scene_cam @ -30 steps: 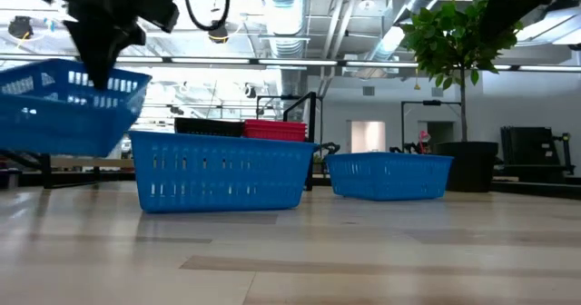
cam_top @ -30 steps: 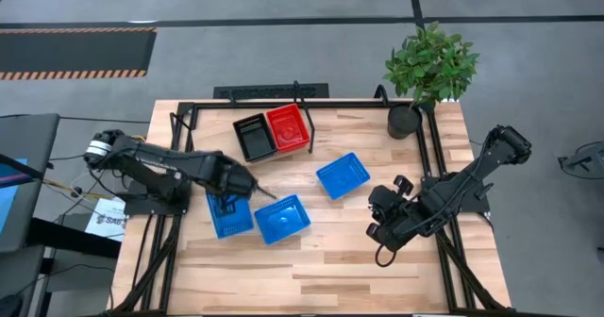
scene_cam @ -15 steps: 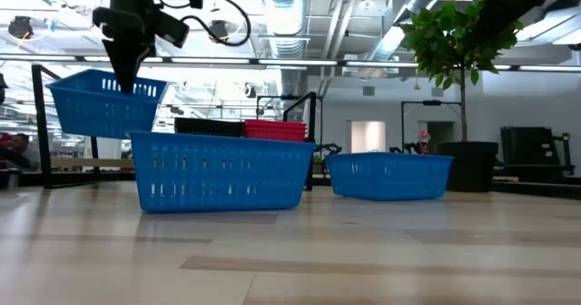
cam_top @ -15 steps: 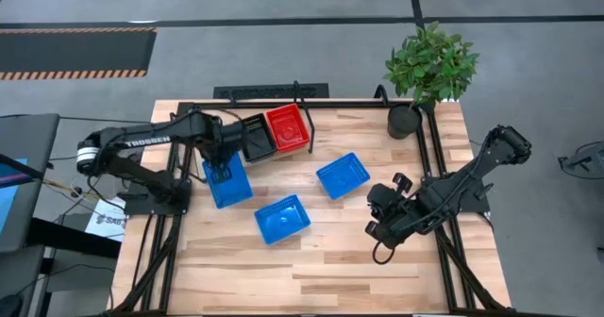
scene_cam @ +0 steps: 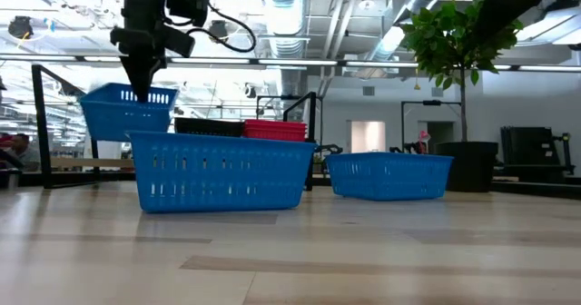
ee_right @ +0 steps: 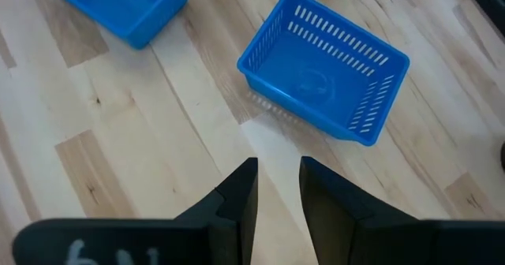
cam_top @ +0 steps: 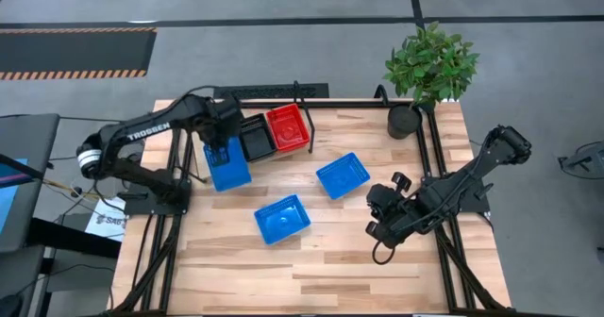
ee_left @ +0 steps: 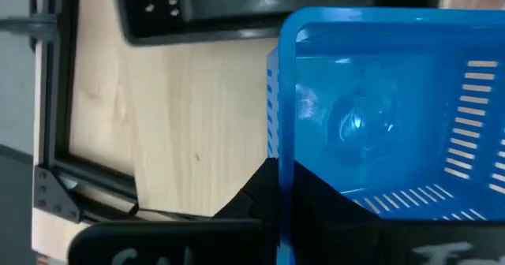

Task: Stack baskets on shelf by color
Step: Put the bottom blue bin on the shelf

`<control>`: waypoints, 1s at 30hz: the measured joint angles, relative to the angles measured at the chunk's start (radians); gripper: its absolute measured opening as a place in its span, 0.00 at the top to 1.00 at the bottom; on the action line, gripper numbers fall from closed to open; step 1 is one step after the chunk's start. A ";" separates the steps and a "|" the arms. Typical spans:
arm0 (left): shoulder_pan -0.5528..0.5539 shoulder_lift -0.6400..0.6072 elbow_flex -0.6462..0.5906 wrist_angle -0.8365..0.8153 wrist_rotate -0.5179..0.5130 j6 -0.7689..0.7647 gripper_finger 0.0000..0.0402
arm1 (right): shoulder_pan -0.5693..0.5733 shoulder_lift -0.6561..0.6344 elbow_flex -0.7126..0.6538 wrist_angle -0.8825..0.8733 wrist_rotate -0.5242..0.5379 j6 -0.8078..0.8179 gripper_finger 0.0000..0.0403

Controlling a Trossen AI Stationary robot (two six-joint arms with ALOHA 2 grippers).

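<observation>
The left tool [cam_top: 223, 143] is closed on the back rim of a blue rectangular plastic basket with slotted sides [cam_top: 227, 163] and holds it in the air above the light wooden bench [cam_top: 311, 260]. In the low view this basket [scene_cam: 127, 112] hangs level, clearly higher than the bench surface. Its long axis runs from the front of the bench toward the back, and its open side faces up. It sits just beside the black mesh basket [cam_top: 253, 136], which lies next to the red mesh basket [cam_top: 288, 127] on the tilted plywood shelf [cam_top: 311, 133]. In the left wrist view the fingers [ee_left: 264, 194] cover part of the rim, and the far end of the basket is cut off.

Two more blue baskets rest on the bench, one near the middle [cam_top: 281, 218] and one further right [cam_top: 343, 175].

The right tool [ee_right: 278, 188] waits well above the right side of the bench, its fingers slightly apart and holding nothing. A potted green plant [cam_top: 429, 67] stands at the back right corner.
</observation>
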 joint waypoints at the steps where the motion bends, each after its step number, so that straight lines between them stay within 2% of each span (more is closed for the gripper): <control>1: 0.018 0.000 0.000 -0.004 0.000 0.006 1.00 | 0.000 0.000 0.000 0.000 0.000 0.000 0.71; 12: 0.183 0.000 0.000 0.036 -0.013 0.081 1.00 | 0.000 0.000 0.000 0.001 -0.001 -0.002 0.71; 30: 0.263 0.002 0.000 0.094 -0.007 0.229 1.00 | 0.000 0.000 0.000 0.004 -0.002 -0.001 0.71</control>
